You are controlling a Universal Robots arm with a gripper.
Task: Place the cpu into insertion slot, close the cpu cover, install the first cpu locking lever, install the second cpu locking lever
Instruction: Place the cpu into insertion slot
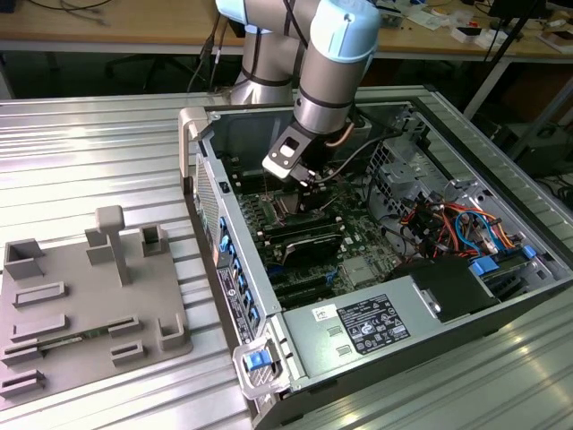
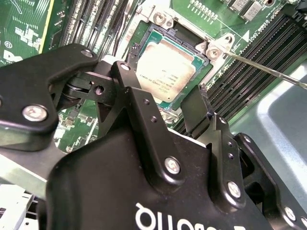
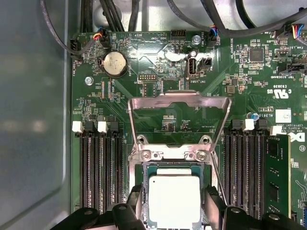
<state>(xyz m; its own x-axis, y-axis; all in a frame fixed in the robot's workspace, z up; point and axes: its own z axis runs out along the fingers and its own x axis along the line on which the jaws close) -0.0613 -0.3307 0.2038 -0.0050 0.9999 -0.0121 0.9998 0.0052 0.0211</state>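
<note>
Note the gripper (image 1: 300,175) low inside the open computer case (image 1: 224,224), over the green motherboard (image 3: 120,96). In both wrist views, find its fingers (image 2: 139,105) spread apart, flanking the cpu (image 3: 174,201) and clamping nothing. Record the cpu flat within the insertion slot (image 3: 146,189). Log the cpu cover (image 3: 178,97) swung up on its hinge, standing open just beyond the insertion slot, green board visible through its cut-out centre.

The cpu (image 3: 174,201) lies in the insertion slot (image 3: 145,191) on the motherboard (image 3: 144,62), inside the computer case (image 1: 358,331) on the tabletop (image 1: 89,161). The cpu cover (image 3: 178,99) stands swung up beside the slot. Memory slots (image 3: 98,167) flank it on 2 sides. The hand (image 1: 309,179) hangs above, fingers (image 3: 134,206) spread astride the cpu.
</note>
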